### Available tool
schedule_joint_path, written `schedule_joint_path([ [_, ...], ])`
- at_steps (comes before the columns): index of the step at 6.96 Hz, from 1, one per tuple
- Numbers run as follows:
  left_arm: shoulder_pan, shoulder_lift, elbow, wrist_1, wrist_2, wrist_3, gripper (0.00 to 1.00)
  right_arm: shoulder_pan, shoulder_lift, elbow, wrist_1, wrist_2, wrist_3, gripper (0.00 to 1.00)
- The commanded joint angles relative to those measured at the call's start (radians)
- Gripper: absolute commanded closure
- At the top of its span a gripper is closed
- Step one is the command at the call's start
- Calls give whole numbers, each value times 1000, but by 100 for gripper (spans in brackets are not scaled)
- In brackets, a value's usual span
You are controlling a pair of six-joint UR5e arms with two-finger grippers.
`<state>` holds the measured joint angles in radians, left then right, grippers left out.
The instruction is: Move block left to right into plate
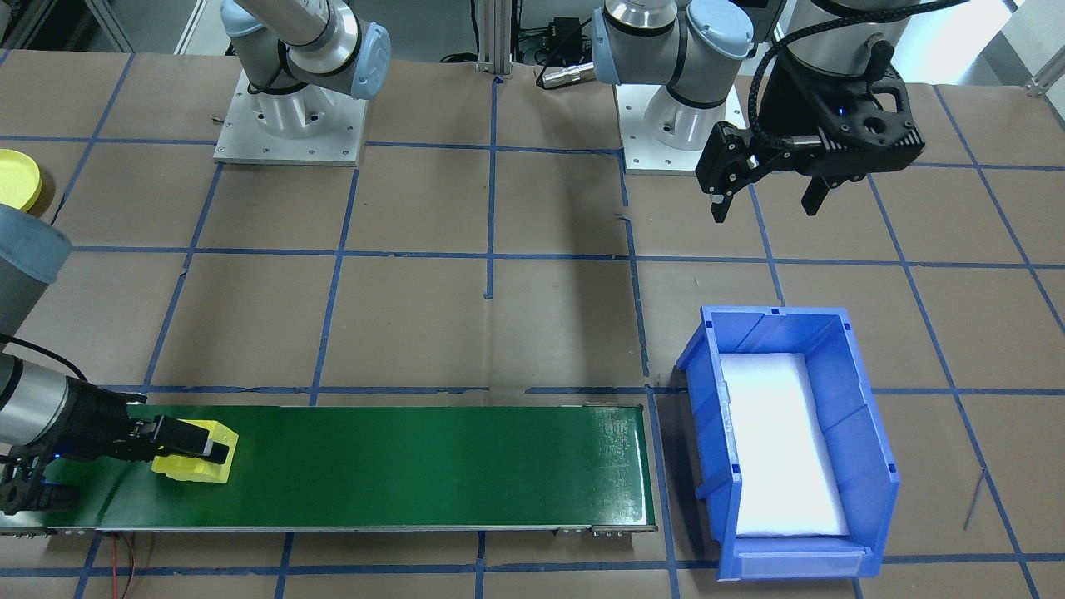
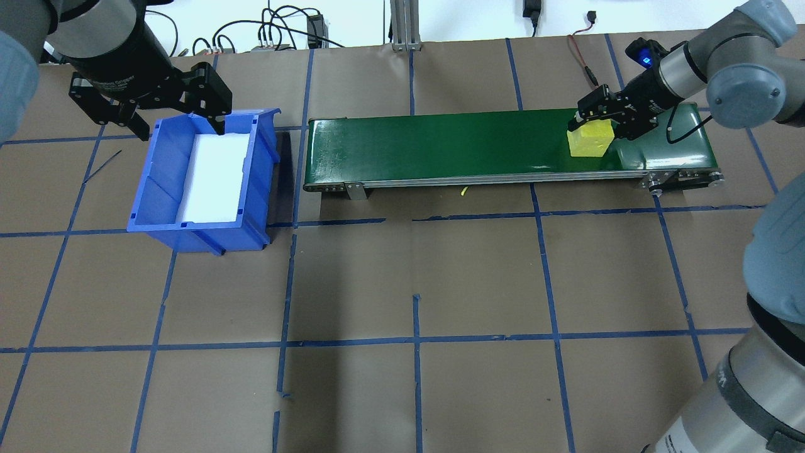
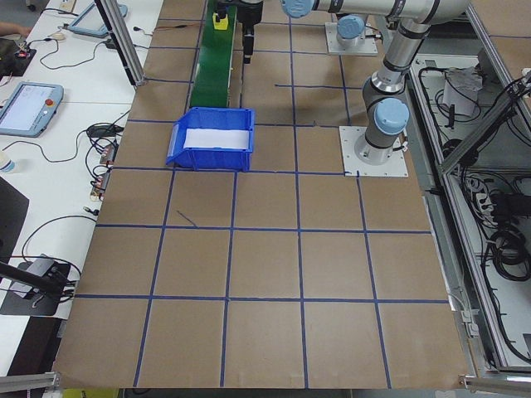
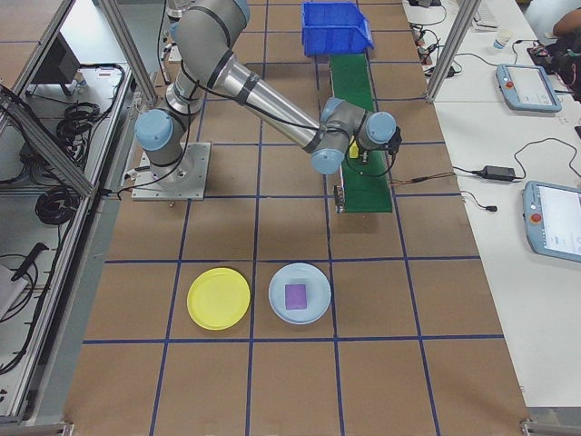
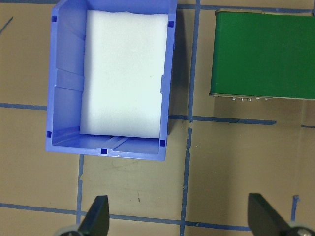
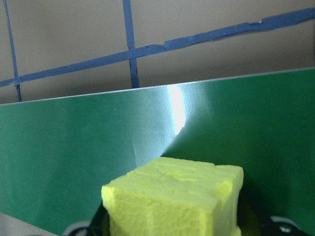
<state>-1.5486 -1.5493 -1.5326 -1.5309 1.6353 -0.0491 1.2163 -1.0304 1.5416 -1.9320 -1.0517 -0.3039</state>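
A yellow foam block (image 1: 195, 459) rests on the green conveyor belt (image 1: 416, 466) at its end on my right side. My right gripper (image 1: 218, 445) reaches in low along the belt and is shut on the block (image 2: 590, 139). In the right wrist view the block (image 6: 174, 201) fills the bottom, close to the camera, and hides the fingers. The yellow plate (image 4: 218, 298) lies on the table well away from the belt, with its edge showing in the front-facing view (image 1: 18, 179). My left gripper (image 2: 179, 129) hangs open and empty above the blue bin's far side.
The blue bin (image 2: 157, 189) lined with white foam stands off the belt's other end (image 5: 64, 83). Beside the yellow plate lies a light blue plate (image 4: 300, 293) with a purple block (image 4: 296, 295) on it. Blue tape lines grid the brown table.
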Motion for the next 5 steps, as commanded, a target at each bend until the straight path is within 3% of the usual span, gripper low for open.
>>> schedule_joint_path([
  [1, -1, 0, 0, 0, 0, 0, 0, -1, -38, -30, 11, -121, -9, 56],
  [3, 1, 0, 0, 0, 0, 0, 0, -23, -104, -29, 45, -284, -139, 56],
  [4, -1, 0, 3, 0, 0, 0, 0, -112, -134, -8, 101, -362, -256, 57],
  [5, -1, 0, 2, 0, 0, 0, 0, -217, -185, 58, 178, -375, -464, 60],
])
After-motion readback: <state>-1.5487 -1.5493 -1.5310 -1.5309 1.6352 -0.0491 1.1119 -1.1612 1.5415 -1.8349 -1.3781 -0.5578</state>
